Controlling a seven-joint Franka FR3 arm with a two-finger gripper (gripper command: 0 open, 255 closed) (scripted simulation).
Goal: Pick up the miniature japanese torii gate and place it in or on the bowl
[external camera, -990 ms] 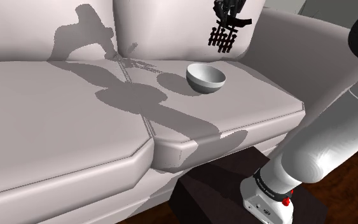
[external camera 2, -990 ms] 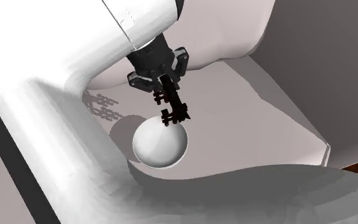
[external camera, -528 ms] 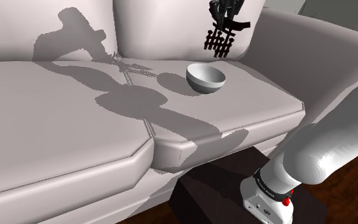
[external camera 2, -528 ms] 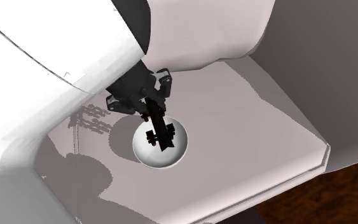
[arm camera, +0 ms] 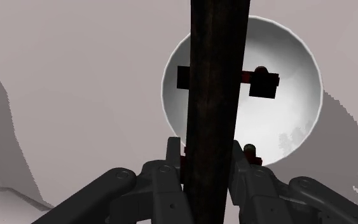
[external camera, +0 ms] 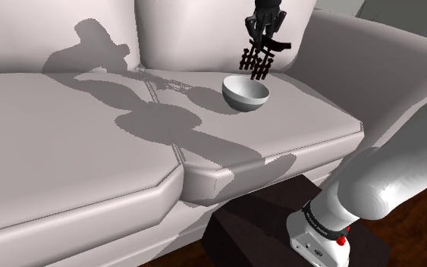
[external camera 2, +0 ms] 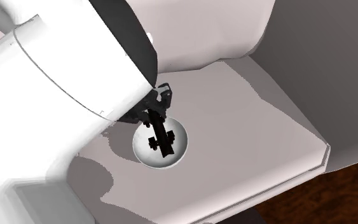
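Hand [external camera: 265, 38], upper right of shoulder view: I am clamping it on the dark torii gate [external camera: 256, 64], hanging over the pale bowl [external camera: 245, 94] on the sofa [external camera: 67, 136]. Risk: releasing from here, the tall gate may be catching the rim and toppling out.

White rounded arm links [external camera: 390, 178], dark joint band [external camera: 319, 221], red mark near base [external camera: 341, 240], all-black tool [external camera: 265, 39]
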